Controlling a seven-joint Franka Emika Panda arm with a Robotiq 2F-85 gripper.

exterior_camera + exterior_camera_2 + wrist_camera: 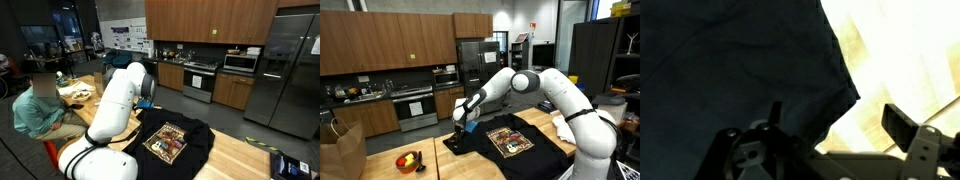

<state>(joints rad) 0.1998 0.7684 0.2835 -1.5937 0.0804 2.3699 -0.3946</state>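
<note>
Lying flat, the black T-shirt (510, 140) shows a colourful square print.

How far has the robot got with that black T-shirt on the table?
Barely begun, it seems. Done: the black T-shirt lies spread flat on the wooden table, print up, with no fold that I can see. In hand: the gripper is down at one edge of the shirt, jaws open, nothing pinched. Left: probably everything, from closing on the cloth to any moving of it.
</note>
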